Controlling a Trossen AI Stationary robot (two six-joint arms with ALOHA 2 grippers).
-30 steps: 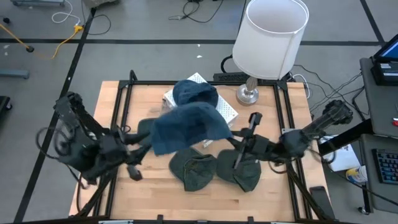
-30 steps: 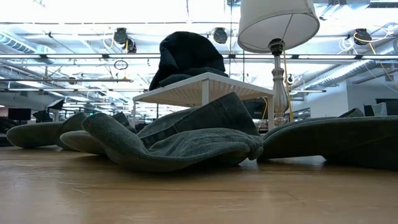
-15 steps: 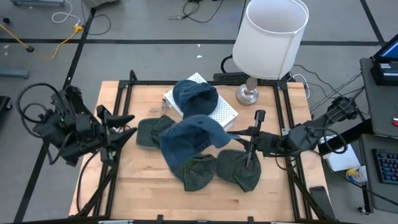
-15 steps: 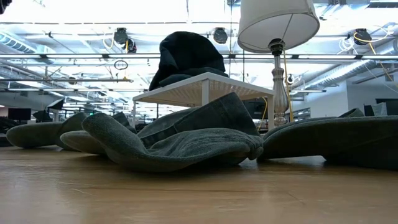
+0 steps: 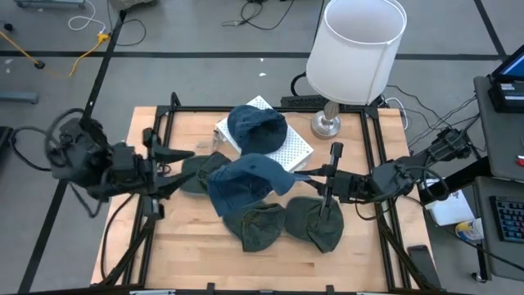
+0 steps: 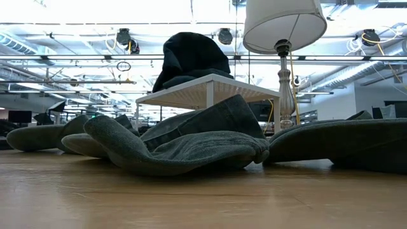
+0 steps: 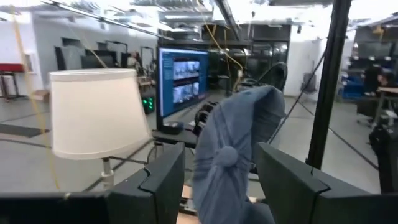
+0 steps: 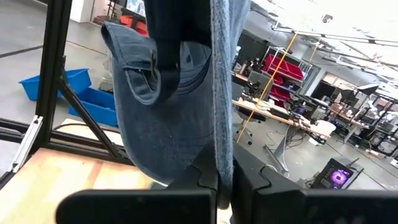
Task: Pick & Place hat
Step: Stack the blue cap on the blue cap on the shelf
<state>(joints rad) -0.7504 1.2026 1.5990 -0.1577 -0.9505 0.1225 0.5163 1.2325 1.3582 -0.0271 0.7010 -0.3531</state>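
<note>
Denim-blue and hanging clear of the wood, the blue hat was where you had it: held up over the middle of the table, above the darker hats lying flat below. Your right gripper had its two fingers pressed together on the hat's edge; in the right wrist view the cloth ran straight down into the closed gap between them, with the strap at the back of the hat facing the camera. Your left gripper sat near the table's left side with its fingers spread and nothing between them, pointing toward the hat; in the left wrist view you could see the hat hanging out ahead of the two parted fingers, close to them.

Under the held hat lay two green hats and side by side near the front edge, and another dark green one farther left, partly covered from above. A second blue hat rested on the white perforated stand toward the back. Beside that stand stood the lamp with its white shade, at the back right corner.

From table height you saw the green hats flat on the wood, the stand behind them with its hat on top.
</note>
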